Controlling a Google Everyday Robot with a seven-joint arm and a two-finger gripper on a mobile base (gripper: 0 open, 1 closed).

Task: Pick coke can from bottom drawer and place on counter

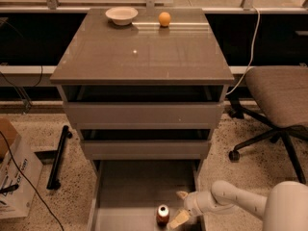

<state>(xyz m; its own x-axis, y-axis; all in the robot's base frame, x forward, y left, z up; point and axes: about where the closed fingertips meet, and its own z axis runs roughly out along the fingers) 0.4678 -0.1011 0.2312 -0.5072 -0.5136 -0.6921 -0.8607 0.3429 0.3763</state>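
The coke can [163, 215] stands upright on the grey floor of the open bottom drawer [130, 189], near the frame's lower edge. It is red with a silver top. My gripper [180, 208] is low in the drawer, just right of the can, with its two pale fingers spread apart; one finger [178, 220] lies close beside the can. It holds nothing. The white arm comes in from the lower right. The counter [144, 57] is the cabinet's wide glossy top, above the two upper drawers.
A white bowl [121, 15] and an orange ball [164, 19] sit at the counter's back edge. An office chair [276, 100] stands to the right. A cardboard box [12, 172] and a black bar [58, 155] lie on the floor at left.
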